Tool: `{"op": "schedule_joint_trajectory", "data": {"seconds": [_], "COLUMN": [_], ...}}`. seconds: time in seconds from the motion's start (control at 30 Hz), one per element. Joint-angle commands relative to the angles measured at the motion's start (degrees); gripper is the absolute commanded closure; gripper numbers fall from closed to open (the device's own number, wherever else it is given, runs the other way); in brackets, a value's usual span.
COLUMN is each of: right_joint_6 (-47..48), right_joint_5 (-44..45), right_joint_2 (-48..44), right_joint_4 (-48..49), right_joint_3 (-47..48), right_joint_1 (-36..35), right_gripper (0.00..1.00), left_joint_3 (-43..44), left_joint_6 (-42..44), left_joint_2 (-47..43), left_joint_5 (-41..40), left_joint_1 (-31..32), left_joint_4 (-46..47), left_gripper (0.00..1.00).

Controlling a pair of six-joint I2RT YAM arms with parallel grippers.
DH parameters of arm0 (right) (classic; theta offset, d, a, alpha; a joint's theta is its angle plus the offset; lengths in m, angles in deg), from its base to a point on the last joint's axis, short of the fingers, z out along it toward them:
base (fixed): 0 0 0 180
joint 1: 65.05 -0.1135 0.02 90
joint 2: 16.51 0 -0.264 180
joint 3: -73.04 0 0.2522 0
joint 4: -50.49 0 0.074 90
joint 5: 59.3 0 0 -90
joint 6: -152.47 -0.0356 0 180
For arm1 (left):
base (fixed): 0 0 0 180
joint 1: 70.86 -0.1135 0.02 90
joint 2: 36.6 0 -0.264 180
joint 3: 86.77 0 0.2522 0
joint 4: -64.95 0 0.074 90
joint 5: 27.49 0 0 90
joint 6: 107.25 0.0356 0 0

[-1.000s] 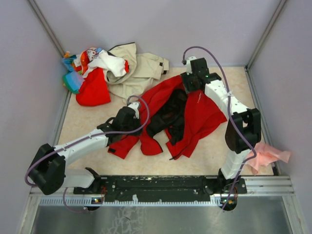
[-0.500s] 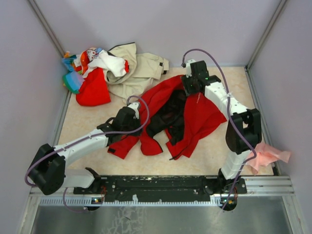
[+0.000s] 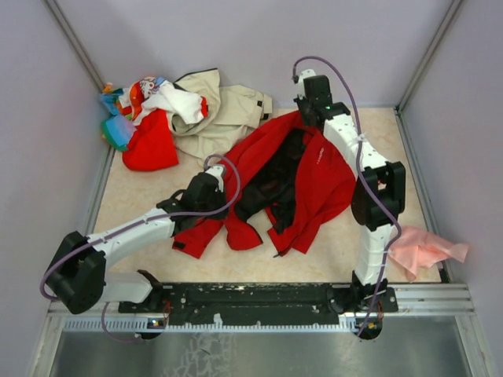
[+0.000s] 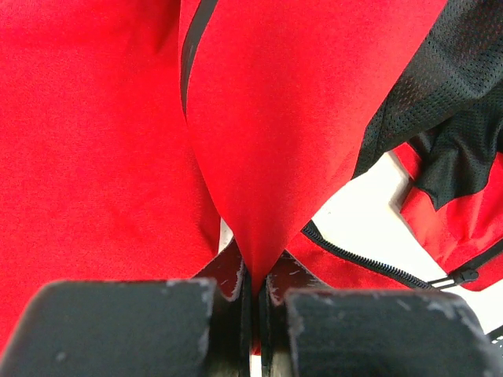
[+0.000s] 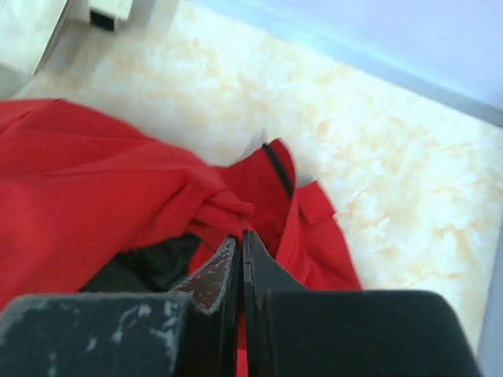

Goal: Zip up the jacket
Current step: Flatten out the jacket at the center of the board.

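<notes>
The jacket [image 3: 322,188] is clamped in the jaws of both the left gripper [image 4: 251,276] and the right gripper [image 5: 240,245].

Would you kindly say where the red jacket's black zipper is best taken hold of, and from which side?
Probably the small black pull ending the zipper on the jacket: it juts past the red edge onto the table. Come from above, on that table side, pinching across the flat tab.

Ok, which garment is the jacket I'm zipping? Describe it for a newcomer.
Look at the middle of the marbled table. The large bright red jacket lies open there, black mesh lining showing. Unlike the beige jacket and smaller red garment piled far left, it has black zips.
</notes>
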Motion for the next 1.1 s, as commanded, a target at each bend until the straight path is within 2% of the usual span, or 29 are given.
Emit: {"op": "schedule_joint_trajectory", "data": {"seconds": [0.0,0.3,0.43,0.57,0.73,0.87,1.07], "right_joint_6": [2.2,4.5,4.6,3.4,-1.3,-5.9,-9.9], "right_joint_5": [4.7,7.3,7.4,8.9,8.5,6.8,6.7], "right_joint_2": [1.5,3.9,7.4,11.0,8.2,0.4,-12.5], "right_joint_4": [5.1,11.8,11.1,9.0,5.1,4.6,2.4], "right_joint_3": [8.5,14.3,16.7,18.2,15.2,6.8,-7.3], "right_joint_1": [2.1,3.9,4.2,4.5,4.5,4.4,2.7], "right_gripper": [1.0,1.0,1.0,0.78,0.58,0.47,0.39], "left_joint_3": [0.1,1.7,4.2,7.2,8.0,7.6,5.4], "left_joint_6": [0.7,1.4,2.1,2.5,1.9,1.3,1.1], "left_joint_2": [0.6,2.1,4.3,6.7,5.8,2.8,-3.9], "left_joint_5": [-1.1,-0.3,-0.9,-3.8,-4.1,-4.1,-2.6], "left_joint_1": [-0.3,-0.3,-0.3,-0.8,-1.8,-1.8,-1.7], "left_joint_4": [-1.1,-0.3,-0.5,-1.2,-2.0,-3.2,-4.6], "left_gripper": [0.99,0.99,0.96,0.81,0.53,0.38,0.28]}}
